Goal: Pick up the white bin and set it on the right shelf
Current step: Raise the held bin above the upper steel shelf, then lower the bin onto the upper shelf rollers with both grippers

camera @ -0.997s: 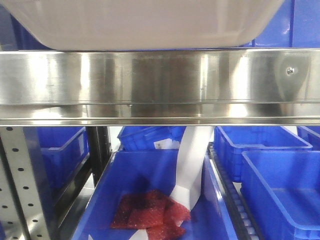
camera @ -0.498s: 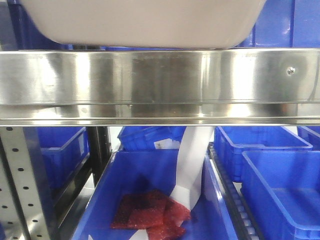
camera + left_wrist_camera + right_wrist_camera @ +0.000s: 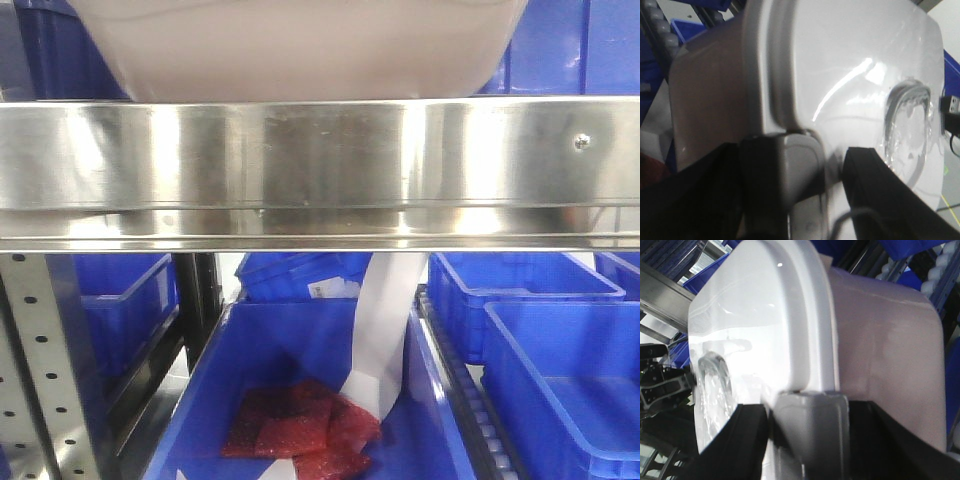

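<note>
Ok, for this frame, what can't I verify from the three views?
- Front view: the steel front rail of the right shelf hides where the white bin's underside sits, so contact with the shelf is unclear.
- Left wrist view: the bin's end clip hides the left tool's grip; image blurred.
- Right wrist view: the right tool's fingertips are on either side of the bin's end clip, but how firmly they grip is unclear.
- The bin's contents: lid closed.

Below me at six o'clock sits a blue crate [image 3: 300, 400] holding red bubble wrap [image 3: 300, 428] and a white paper strip [image 3: 380, 330]; more blue crates [image 3: 560, 370] at four o'clock.
</note>
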You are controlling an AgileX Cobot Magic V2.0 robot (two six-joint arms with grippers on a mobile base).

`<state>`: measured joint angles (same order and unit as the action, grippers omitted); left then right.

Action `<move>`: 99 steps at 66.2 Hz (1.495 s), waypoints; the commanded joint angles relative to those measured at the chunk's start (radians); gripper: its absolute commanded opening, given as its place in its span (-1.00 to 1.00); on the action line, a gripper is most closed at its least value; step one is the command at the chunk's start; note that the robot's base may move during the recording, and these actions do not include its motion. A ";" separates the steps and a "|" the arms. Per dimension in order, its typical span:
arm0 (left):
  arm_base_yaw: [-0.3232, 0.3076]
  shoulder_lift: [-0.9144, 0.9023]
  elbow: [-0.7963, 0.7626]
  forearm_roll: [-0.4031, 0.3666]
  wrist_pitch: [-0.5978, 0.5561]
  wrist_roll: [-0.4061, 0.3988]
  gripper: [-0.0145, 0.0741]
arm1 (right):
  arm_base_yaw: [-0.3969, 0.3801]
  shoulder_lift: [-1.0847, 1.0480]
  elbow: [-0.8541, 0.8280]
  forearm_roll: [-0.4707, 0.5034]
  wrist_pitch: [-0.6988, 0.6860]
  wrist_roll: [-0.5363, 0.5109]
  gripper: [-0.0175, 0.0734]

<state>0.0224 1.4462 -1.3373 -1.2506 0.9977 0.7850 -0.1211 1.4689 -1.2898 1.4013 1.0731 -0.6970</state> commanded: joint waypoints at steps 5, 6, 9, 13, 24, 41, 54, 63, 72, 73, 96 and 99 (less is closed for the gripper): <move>-0.036 -0.014 -0.039 -0.166 0.025 0.009 0.00 | 0.025 -0.024 -0.039 0.132 0.129 0.004 0.33; -0.036 -0.011 -0.039 -0.166 0.025 0.009 0.01 | 0.025 -0.021 -0.039 0.129 0.127 0.004 0.34; -0.036 -0.001 -0.039 -0.166 0.025 0.009 0.06 | 0.025 -0.012 -0.039 0.122 0.127 0.004 0.40; -0.036 0.012 -0.039 -0.166 0.025 0.009 0.12 | 0.025 -0.006 -0.039 0.122 0.126 0.004 0.49; -0.036 0.029 -0.039 -0.164 -0.011 0.009 0.19 | 0.025 -0.006 -0.039 0.120 0.084 0.004 0.70; -0.026 0.029 -0.039 -0.156 -0.097 0.009 0.19 | 0.019 -0.006 -0.039 0.108 -0.023 0.004 0.72; 0.038 0.029 -0.039 -0.156 -0.101 0.009 0.19 | -0.025 -0.006 -0.039 0.106 -0.043 0.004 0.72; 0.083 0.029 -0.039 -0.161 -0.081 0.009 0.19 | -0.069 -0.006 -0.039 0.105 -0.042 0.004 0.72; 0.096 0.029 -0.039 -0.161 -0.056 0.009 0.19 | -0.089 -0.006 -0.039 0.102 -0.046 0.004 0.72; 0.096 0.029 -0.039 -0.161 -0.056 0.009 0.19 | -0.089 -0.006 -0.039 0.102 -0.046 0.004 0.72; 0.096 0.029 -0.039 -0.163 -0.032 0.009 -0.41 | -0.087 -0.006 -0.039 0.015 -0.031 -0.006 0.23; 0.096 0.029 -0.039 -0.163 -0.027 0.009 -0.67 | -0.087 -0.006 -0.039 0.013 0.001 -0.006 -0.04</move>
<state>0.1189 1.5170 -1.3381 -1.3319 0.9566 0.7873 -0.2025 1.5016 -1.2898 1.3634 1.0290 -0.6915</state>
